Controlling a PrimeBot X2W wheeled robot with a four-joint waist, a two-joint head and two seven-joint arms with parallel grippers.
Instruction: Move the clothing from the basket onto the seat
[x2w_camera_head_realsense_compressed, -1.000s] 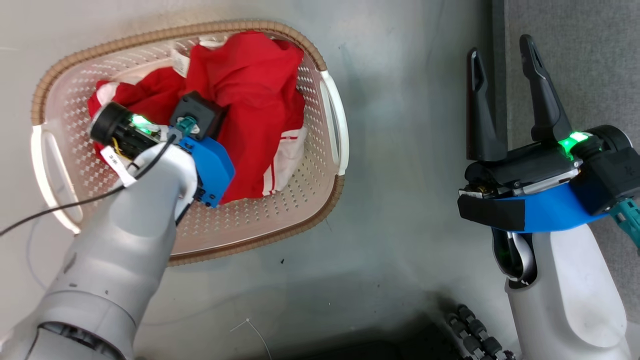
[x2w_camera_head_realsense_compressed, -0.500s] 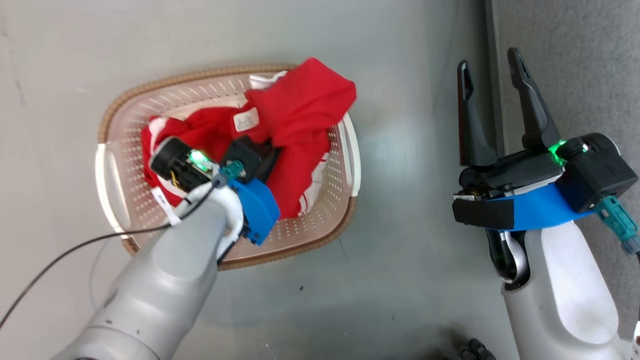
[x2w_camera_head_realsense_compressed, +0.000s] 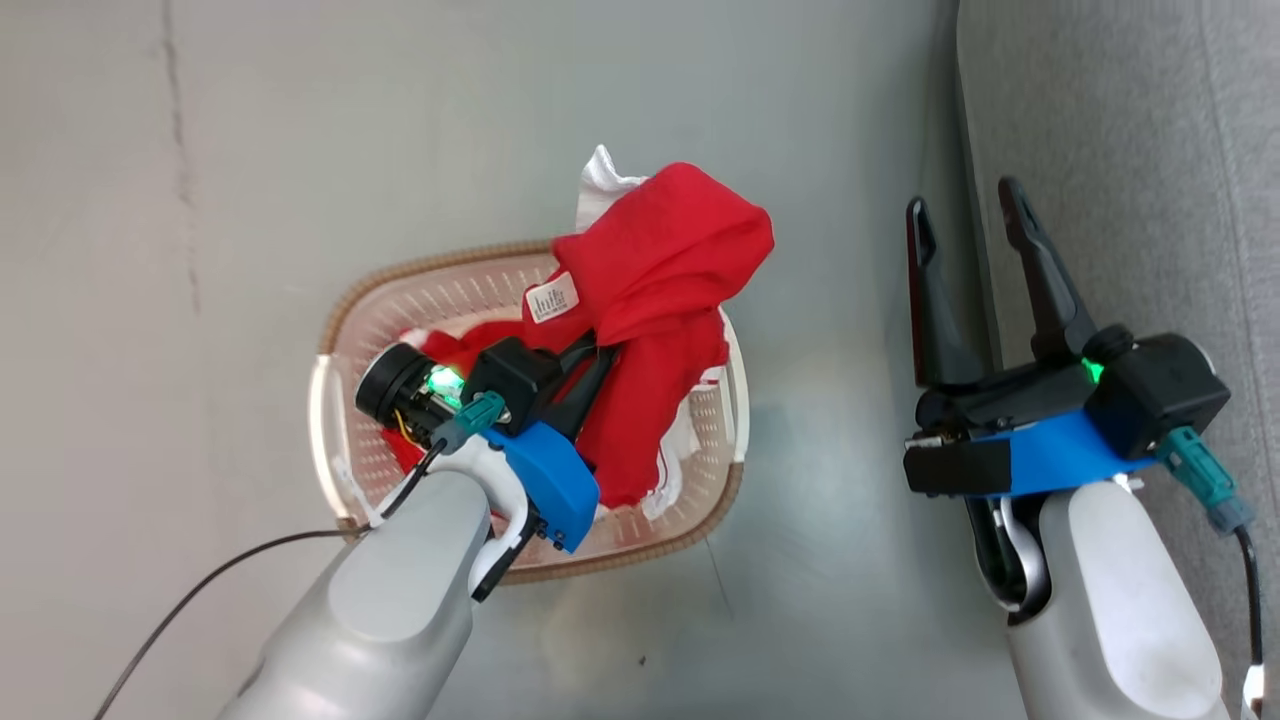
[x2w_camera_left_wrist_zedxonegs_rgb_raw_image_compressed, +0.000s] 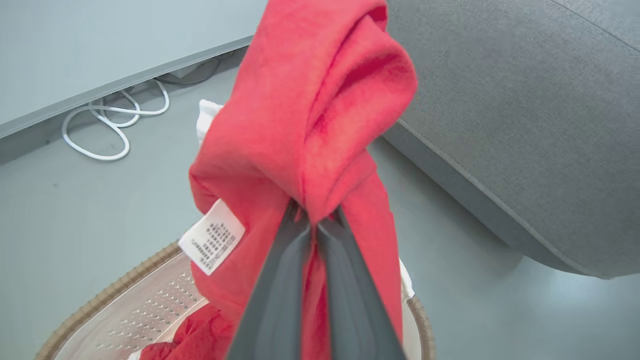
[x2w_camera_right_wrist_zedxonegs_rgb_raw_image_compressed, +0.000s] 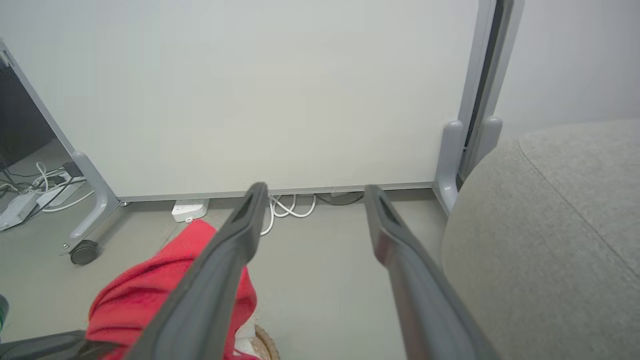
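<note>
Presently: red garment (x2w_camera_head_realsense_compressed: 660, 260), held above the laundry basket (x2w_camera_head_realsense_compressed: 340, 320); long axis hanging downward, tail trailing into the basket, bunched top leaning toward the grey seat (x2w_camera_head_realsense_compressed: 1120, 150). Left gripper (x2w_camera_left_wrist_zedxonegs_rgb_raw_image_compressed: 315, 220): jaws pressed together on a fold. Right gripper (x2w_camera_head_realsense_compressed: 965, 215): jaws spread, at the seat's edge.

From the head we look steeply down on the floor (x2w_camera_head_realsense_compressed: 400, 120), basket (x2w_camera_head_realsense_compressed: 440, 262) and seat (x2w_camera_head_realsense_compressed: 1120, 120) edge. The left wrist camera rides close behind the left claw (x2w_camera_left_wrist_zedxonegs_rgb_raw_image_compressed: 314, 217), facing the seat; the right wrist camera looks level at a wall panel (x2w_camera_right_wrist_zedxonegs_rgb_raw_image_compressed: 250, 100) (all three share the red clothing (x2w_camera_head_realsense_compressed: 670, 250) and seat).
</note>
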